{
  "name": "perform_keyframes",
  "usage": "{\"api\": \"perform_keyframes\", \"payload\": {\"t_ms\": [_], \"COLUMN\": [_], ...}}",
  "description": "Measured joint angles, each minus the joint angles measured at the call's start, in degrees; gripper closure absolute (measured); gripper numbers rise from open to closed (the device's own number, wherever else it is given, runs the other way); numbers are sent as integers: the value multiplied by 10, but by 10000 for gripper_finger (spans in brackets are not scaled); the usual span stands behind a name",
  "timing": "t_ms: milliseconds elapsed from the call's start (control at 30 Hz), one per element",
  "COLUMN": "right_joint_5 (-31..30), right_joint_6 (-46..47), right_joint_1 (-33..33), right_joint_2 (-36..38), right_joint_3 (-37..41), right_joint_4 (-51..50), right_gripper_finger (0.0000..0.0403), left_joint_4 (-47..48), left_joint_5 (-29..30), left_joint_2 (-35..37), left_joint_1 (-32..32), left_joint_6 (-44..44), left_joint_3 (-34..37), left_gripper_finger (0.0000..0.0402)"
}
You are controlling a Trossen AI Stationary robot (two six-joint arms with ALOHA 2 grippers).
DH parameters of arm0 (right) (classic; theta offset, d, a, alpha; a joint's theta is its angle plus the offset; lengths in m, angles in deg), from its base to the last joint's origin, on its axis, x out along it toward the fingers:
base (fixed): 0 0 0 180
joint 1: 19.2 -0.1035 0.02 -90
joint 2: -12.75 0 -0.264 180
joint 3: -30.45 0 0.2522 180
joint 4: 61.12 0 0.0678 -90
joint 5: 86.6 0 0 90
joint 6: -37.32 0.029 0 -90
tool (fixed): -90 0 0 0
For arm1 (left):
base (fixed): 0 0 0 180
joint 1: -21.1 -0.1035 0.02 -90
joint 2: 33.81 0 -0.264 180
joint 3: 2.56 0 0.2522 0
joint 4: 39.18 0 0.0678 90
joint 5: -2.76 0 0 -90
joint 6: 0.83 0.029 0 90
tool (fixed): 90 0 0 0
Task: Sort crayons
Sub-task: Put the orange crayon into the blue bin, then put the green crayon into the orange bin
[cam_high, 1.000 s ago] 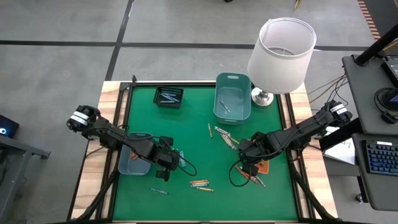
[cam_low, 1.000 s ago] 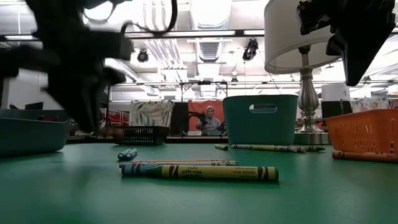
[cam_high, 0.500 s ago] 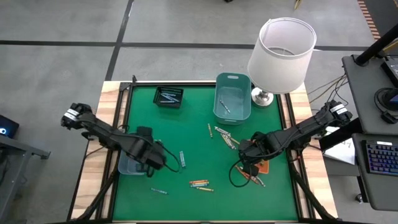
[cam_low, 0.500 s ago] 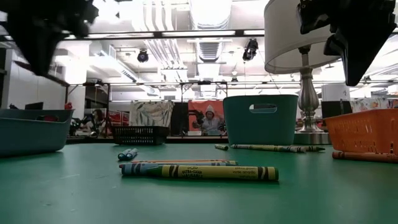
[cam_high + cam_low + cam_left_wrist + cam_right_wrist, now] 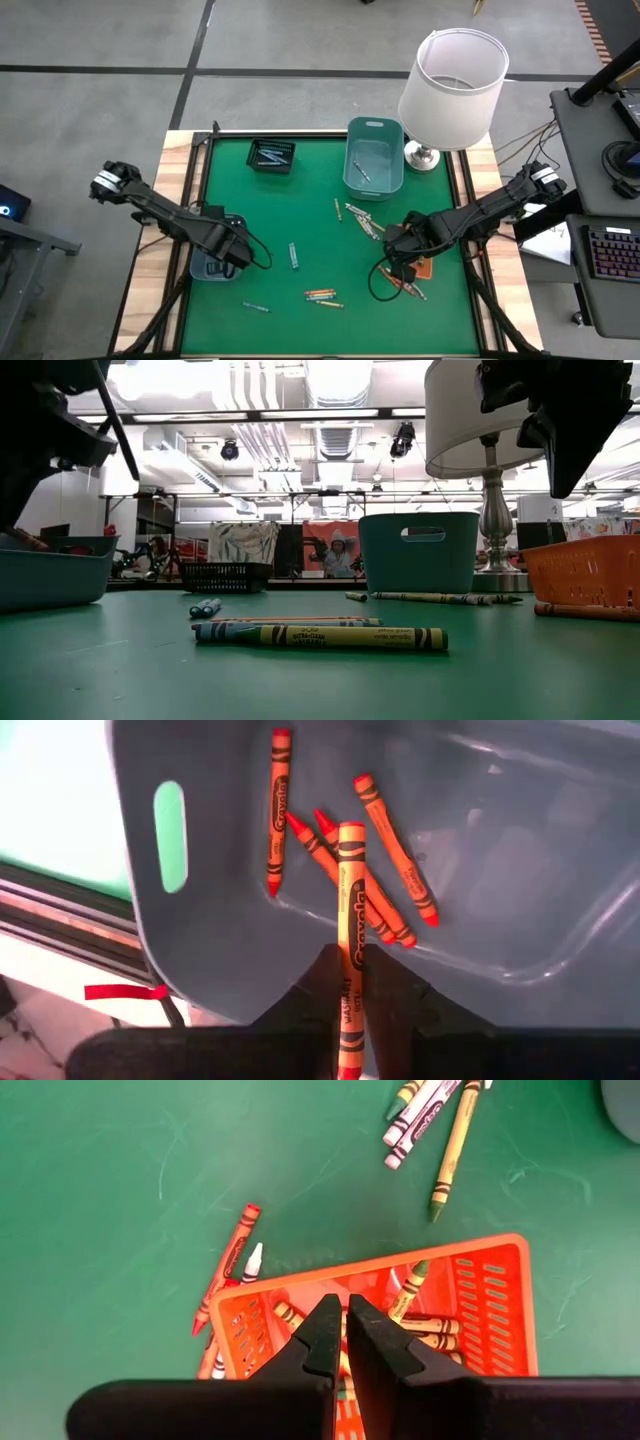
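Observation:
My left gripper [image 5: 228, 262] is over the grey-blue bin [image 5: 203, 268] at the table's left, shut on an orange crayon [image 5: 350, 920]. Four red-orange crayons [image 5: 320, 850] lie on the bin's floor. My right gripper [image 5: 398, 255] hangs shut and empty above the orange basket [image 5: 480, 1295], which holds several crayons. Loose crayons lie flat on the green mat: a group near the front [image 5: 322, 295], a blue one [image 5: 255, 307], a grey one [image 5: 293, 255] and a cluster [image 5: 362, 220] at mid-table. My left gripper pinches the orange crayon between its two fingers, on the crayon's rear half [image 5: 349, 982]. The crayon lies along the fingers and sticks out forward past them. It is lifted clear, above the bin's floor, and the fingers come from above.
A teal bin [image 5: 374, 155], a black basket [image 5: 271, 155] and a white-shaded lamp [image 5: 452, 80] stand at the far side. Red and white crayons [image 5: 232, 1270] lie beside the orange basket. The wooden table edge runs just left of the grey-blue bin.
My left gripper has gone toward the table's left edge, from the mat near the grey crayon to a place over the grey-blue bin, carrying the orange crayon. The grey crayon now shows uncovered on the mat.

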Motion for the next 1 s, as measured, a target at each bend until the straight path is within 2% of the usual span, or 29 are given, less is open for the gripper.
{"api": "perform_keyframes", "payload": {"t_ms": [300, 567, 800, 1000], "right_joint_5": [-1, -2, -62, -96], "right_joint_6": [1, 1, 11, 33], "right_joint_1": [0, 0, 22, 76], "right_joint_2": [0, 0, 0, 1], "right_joint_3": [0, -5, -46, -76], "right_joint_4": [2, 24, 50, 85], "right_gripper_finger": [390, 390, 390, 390], "left_joint_4": [-4, -9, -37, -183], "left_joint_5": [8, 24, 123, 236], "left_joint_2": [-7, 5, 53, 136], "left_joint_1": [0, 0, 0, 0], "left_joint_6": [-11, -13, 18, 115], "left_joint_3": [2, 2, -20, -25], "left_gripper_finger": [345, 338, 338, 338]}}
